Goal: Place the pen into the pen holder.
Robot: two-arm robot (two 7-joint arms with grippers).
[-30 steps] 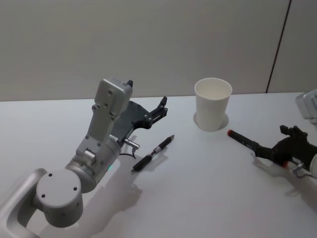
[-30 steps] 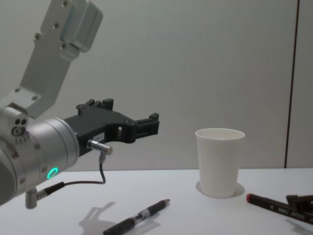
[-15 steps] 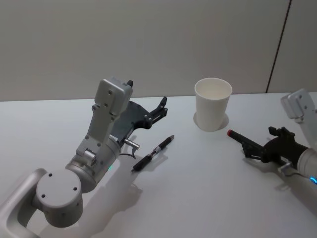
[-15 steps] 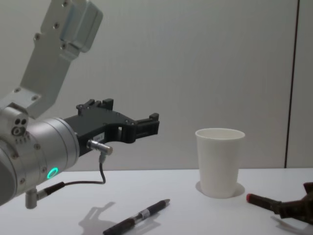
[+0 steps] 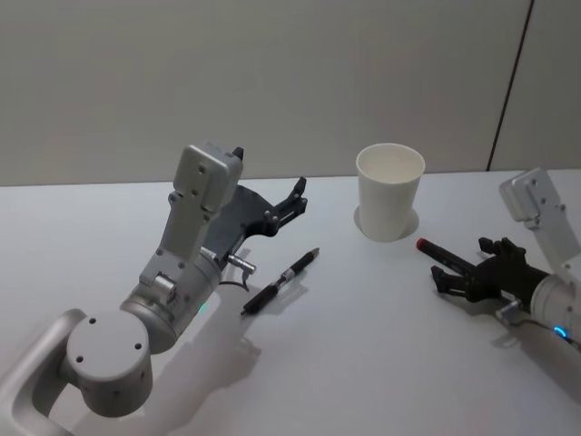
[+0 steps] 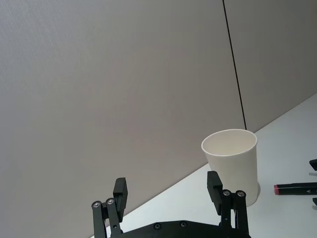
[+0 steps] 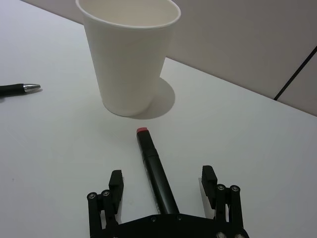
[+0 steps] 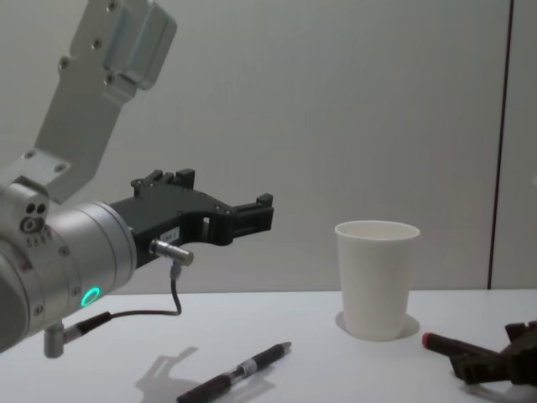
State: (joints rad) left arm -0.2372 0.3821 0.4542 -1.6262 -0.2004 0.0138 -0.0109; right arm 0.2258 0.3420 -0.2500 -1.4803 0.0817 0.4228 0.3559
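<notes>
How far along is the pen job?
Nothing done: no pen stands in the pen holder. In hand: the right gripper, fingers open, straddles the red-tipped marker lying on the table. Remaining: close, lift, drop it in. The left gripper hangs idle, open, near the black pen.

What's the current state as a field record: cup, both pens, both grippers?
pen holder: white paper cup, upright on table, nothing sticking out
black pen: lying flat, between left arm and cup, not gripped
red-capped marker: lying flat, red end toward cup
left gripper: open, empty, raised above table
right gripper: open, fingers straddling marker, not closed on it
</notes>
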